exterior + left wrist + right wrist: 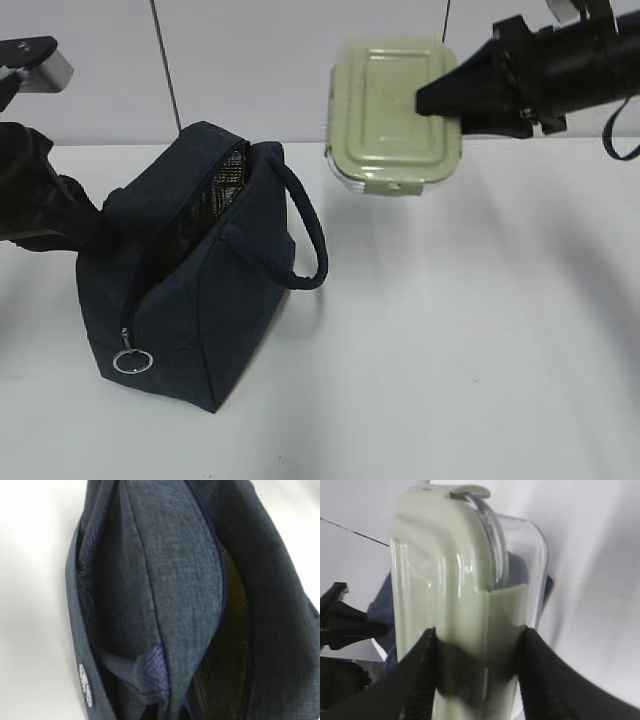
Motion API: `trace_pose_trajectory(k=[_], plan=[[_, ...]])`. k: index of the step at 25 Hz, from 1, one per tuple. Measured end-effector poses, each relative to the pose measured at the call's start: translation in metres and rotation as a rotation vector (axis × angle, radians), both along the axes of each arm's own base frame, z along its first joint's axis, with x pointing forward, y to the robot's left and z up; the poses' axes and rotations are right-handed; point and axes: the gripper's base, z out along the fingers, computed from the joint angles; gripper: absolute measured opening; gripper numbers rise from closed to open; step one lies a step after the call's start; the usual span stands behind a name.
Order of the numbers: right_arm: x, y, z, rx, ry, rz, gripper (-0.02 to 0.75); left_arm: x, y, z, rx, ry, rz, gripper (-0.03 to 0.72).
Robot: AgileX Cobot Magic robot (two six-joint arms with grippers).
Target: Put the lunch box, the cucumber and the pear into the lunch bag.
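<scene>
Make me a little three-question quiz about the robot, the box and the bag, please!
1. True or false: the lunch box sits on the table.
2. Which gripper holds the lunch box: A left, B right?
3. The lunch bag's top is ____ (open or zipped).

Key:
1. False, it is held up in the air.
2. B.
3. Open, its dark lining shows.

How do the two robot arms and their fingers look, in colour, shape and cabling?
Both arms are matte black. The right gripper has black, wedge-shaped fingers with finely ribbed surfaces, and a dark cable loops beside its wrist. The left arm is a bulky black body with a grey bracket above.
</scene>
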Motion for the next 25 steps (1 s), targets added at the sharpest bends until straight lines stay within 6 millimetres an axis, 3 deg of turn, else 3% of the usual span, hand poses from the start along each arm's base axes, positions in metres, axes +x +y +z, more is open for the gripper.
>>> trace_pose_trajectory(k=[6, 13, 18, 25], plan=[[0.0, 0.05, 0.037, 0.017, -0.064, 0.081, 0.322, 0.0, 0.0, 0.0, -0.001, 0.001, 0.002, 0.001], [-0.006, 0.101, 0.052, -0.008, -0.118, 0.083, 0.321, 0.0, 0.0, 0.0, -0.003, -0.001, 0.01, 0.001], [-0.008, 0.128, 0.052, -0.017, -0.167, 0.047, 0.321, 0.001, -0.001, 0.001, -0.018, -0.005, 0.02, 0.001], [0.004, 0.157, 0.019, -0.045, -0.129, 0.006, 0.321, 0.002, -0.002, 0.002, -0.035, -0.005, 0.032, 0.001]])
